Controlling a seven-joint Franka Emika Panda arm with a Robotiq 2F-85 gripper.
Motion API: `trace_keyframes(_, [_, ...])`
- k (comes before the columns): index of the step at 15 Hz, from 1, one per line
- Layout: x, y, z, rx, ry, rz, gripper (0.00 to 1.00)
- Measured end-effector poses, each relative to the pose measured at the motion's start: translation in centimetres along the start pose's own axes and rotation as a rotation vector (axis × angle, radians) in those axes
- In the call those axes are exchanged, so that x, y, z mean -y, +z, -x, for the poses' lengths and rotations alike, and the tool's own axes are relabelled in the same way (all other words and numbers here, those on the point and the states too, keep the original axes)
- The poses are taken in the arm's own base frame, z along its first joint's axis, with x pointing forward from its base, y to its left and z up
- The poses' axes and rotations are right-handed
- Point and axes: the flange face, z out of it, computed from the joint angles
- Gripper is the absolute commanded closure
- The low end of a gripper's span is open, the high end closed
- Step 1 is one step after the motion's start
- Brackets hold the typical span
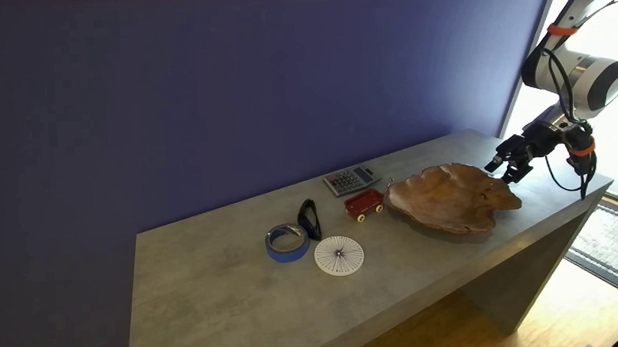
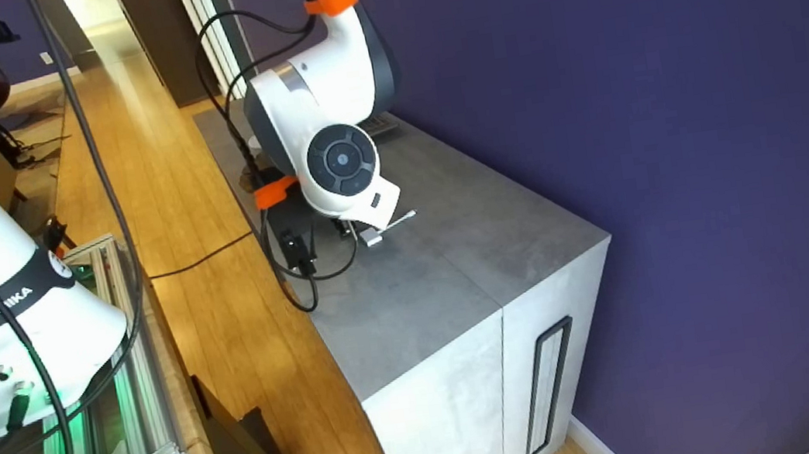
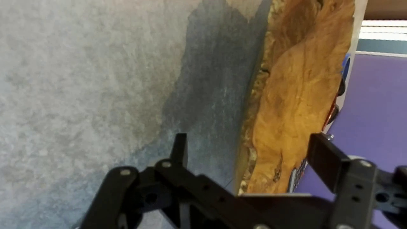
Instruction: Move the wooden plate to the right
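Note:
The wooden plate [image 1: 445, 199] is a large light-brown wavy-rimmed dish on the grey counter in an exterior view. In the wrist view the plate [image 3: 295, 95] runs from top to bottom at right of centre. My gripper [image 1: 498, 173] is at the plate's rim, at the end nearest the arm. In the wrist view the gripper [image 3: 248, 138] is open; its fingers stand wide apart, with the plate's rim showing between them. I cannot tell whether they touch it. In an exterior view the arm [image 2: 341, 157] hides most of the plate and the fingers.
A calculator [image 1: 352, 180], a red toy wagon [image 1: 364, 203], black glasses [image 1: 309, 220], a blue tape ring [image 1: 287, 252] and a white disc [image 1: 338, 256] lie beyond the plate. A purple wall [image 1: 284, 91] runs along the counter's back. A small pale object [image 2: 372, 237] shows beside the arm.

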Motion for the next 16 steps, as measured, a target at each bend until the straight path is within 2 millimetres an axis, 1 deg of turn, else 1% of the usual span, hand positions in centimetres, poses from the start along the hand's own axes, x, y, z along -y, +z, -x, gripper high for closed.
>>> trace_keyframes(1, [0.3,0.4,-0.1,0.0,-0.02,0.006,0.32])
trace_keyframes(2, [0.5,0.6,-0.2,0.0,-0.038,0.01,0.4])
trace_keyframes(3, [0.7,0.9,-0.2,-0.003,-0.056,0.012,0.49])
trace_keyframes(10, [1.9,2.6,-0.2,-0.005,-0.151,0.083,0.96])
trace_keyframes(11, [1.9,2.8,-0.1,0.0,-0.159,0.096,0.99])
trace_keyframes(13, [2.3,2.8,-0.3,0.0,-0.168,0.094,0.96])
trace_keyframes(16, [2.5,2.7,-0.5,-0.004,-0.168,0.087,0.96])
